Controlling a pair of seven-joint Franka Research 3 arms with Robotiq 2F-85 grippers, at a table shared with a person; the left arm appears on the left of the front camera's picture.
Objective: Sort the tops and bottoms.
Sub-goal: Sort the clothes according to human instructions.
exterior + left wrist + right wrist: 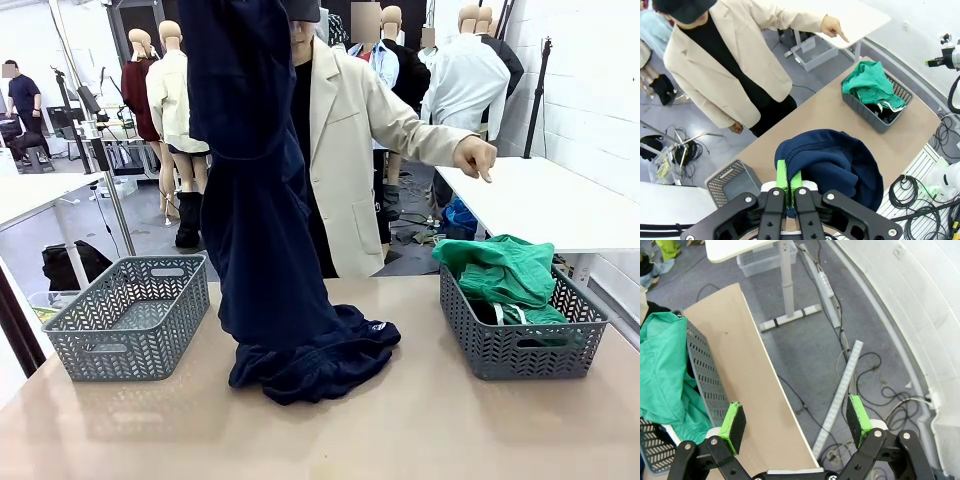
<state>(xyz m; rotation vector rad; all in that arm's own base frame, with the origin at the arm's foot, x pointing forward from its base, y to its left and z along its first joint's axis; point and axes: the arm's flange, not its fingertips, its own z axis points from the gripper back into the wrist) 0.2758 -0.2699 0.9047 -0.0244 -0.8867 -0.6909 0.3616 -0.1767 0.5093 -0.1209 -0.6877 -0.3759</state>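
Over the table [450, 425], the left gripper [788, 173] pinched a navy garment [262, 250] aloft, unsorted, the green garment [500, 272] already lay in the right basket [520, 352], and the right gripper [795, 406] gaped empty.

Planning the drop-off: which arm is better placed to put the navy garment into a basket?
Left. The left gripper is shut on the navy garment, hoisted with its lower end bunched on the table. The right gripper hangs open over the table edge, beside the basket holding the green garment.
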